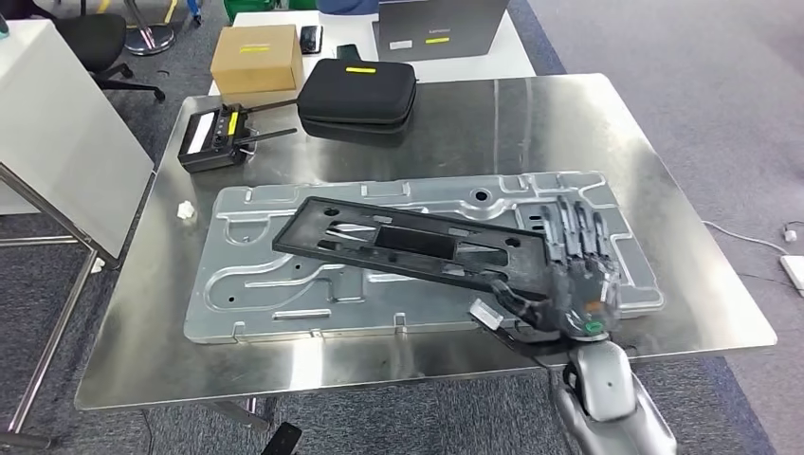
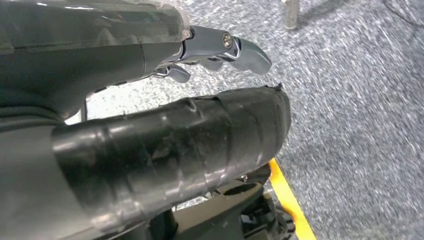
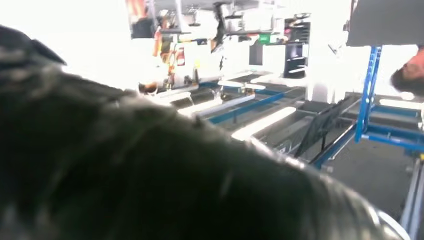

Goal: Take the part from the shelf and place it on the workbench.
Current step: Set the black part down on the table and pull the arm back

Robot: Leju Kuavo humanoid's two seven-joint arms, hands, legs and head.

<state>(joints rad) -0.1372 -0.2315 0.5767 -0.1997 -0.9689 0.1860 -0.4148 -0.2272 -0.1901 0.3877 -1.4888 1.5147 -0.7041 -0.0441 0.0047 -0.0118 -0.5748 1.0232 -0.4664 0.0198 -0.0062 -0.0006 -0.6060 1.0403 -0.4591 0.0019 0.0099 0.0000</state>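
The part is a long, flat black plastic frame with rectangular cut-outs, lying slantwise on a stamped grey metal panel full of pressed ribs and grooves. The panel rests flat on the workbench, a brushed steel sheet with rounded corners and dull reflections.

The right hand is moving fast over the right end of the part, fingers stretched out flat and slightly apart toward the far side, thumb angled left along the part's near edge. Whether the thumb hooks under the edge cannot be told. Its silver forearm comes up from the near right.

In the left wrist view the left hand hangs over speckled grey carpet; grey fingers show, too partly to tell how they lie.

On the bench's far left sits a black radio controller with antennas. Beside it lies a closed black zip case, rounded and fabric-textured, with a yellow label. A crumpled white scrap lies on the left. Beyond the bench, a white table carries a closed cardboard box and a grey laptop. Grey carpet covers the room floor, and a white board stands at far left.
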